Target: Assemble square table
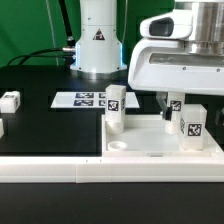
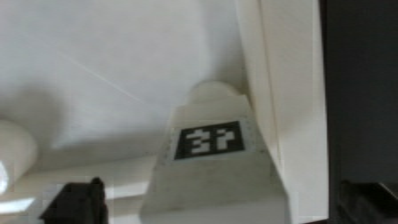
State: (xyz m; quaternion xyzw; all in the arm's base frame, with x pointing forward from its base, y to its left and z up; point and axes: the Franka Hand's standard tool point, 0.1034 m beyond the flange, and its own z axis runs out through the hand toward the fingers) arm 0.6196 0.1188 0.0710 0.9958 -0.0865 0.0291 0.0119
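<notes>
I see the gripper (image 1: 176, 101) above the square tabletop (image 1: 150, 146), jaws wide apart, gripping nothing. Tabletop sits on the black table against the white border wall (image 1: 60, 168). Three tagged legs stand upright on it: one (image 1: 115, 110) at its exterior-view-left side, one at its front right, one (image 1: 191, 124) just below the fingers. Wrist view shows that leg (image 2: 217, 150) between the fingertips. Another leg (image 1: 10, 100) lies far on the exterior view's left; marker board (image 1: 82, 99) behind.

One slab (image 1: 150, 140), four legs (image 1: 115, 110) (three upright on it), one marker board (image 1: 85, 99).
</notes>
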